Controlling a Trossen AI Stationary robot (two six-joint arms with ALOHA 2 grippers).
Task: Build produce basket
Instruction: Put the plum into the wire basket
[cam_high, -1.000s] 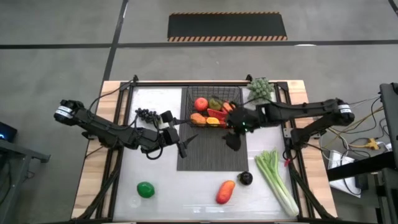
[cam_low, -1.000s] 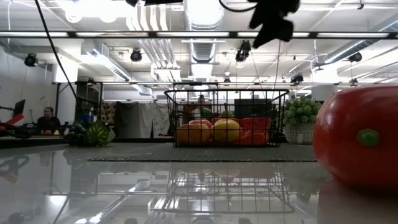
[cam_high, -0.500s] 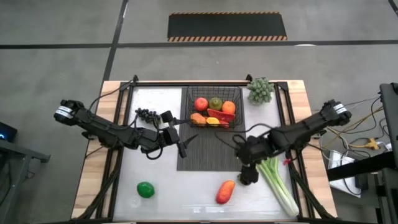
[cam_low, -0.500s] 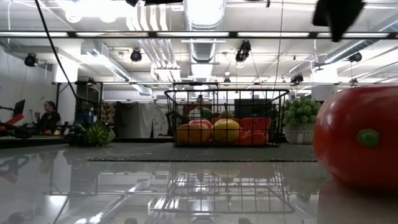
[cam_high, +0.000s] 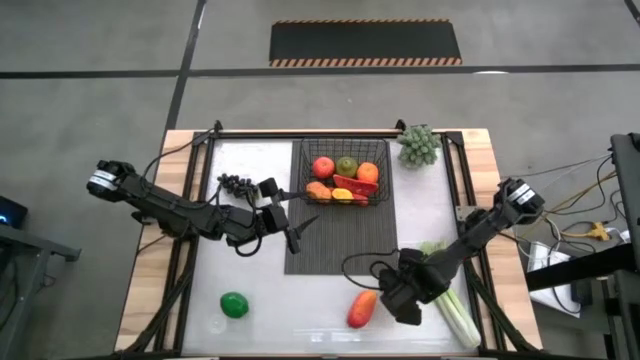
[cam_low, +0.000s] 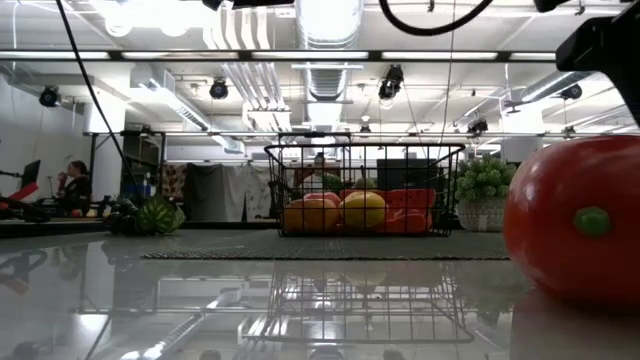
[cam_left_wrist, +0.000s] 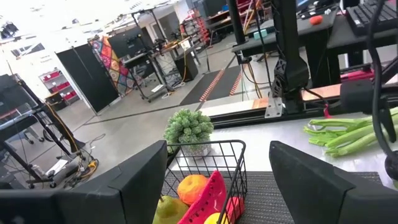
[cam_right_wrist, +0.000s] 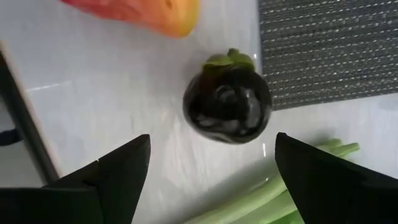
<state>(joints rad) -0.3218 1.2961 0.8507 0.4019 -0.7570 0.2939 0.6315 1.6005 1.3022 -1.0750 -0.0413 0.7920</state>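
— Where is the right hand (cam_right_wrist: 208, 168) sitting at the moment?

— It is hovering over the near part of the desk (cam_high: 250, 300), right above a small dark round fruit (cam_right_wrist: 227, 106) with a green leafy cap. Its fingers (cam_right_wrist: 106, 180) are standing wide apart, one on each side of that fruit, grasping nothing.

— What is lying around it?

— The celery (cam_high: 452, 305) is lying just beside it toward the right edge, and an orange-red mango (cam_high: 362, 308) is lying near it on the other side. The edge of the dark mat (cam_high: 335, 250) is close by too.

— And the basket (cam_high: 345, 182)?

— It is sitting at the far end of the mat, holding a tomato, oranges, a watermelon slice and something yellow.

— The left hand (cam_high: 290, 225)?

— It is waiting over the left edge of the mat, just short of the basket, with its fingers (cam_left_wrist: 134, 180) parted and nothing between them.

— Anything still loose?

— Dark grapes (cam_high: 233, 183) are lying left of the basket, a green lime (cam_high: 234, 305) at the near left, and a leafy green bunch (cam_high: 419, 145) at the far right.
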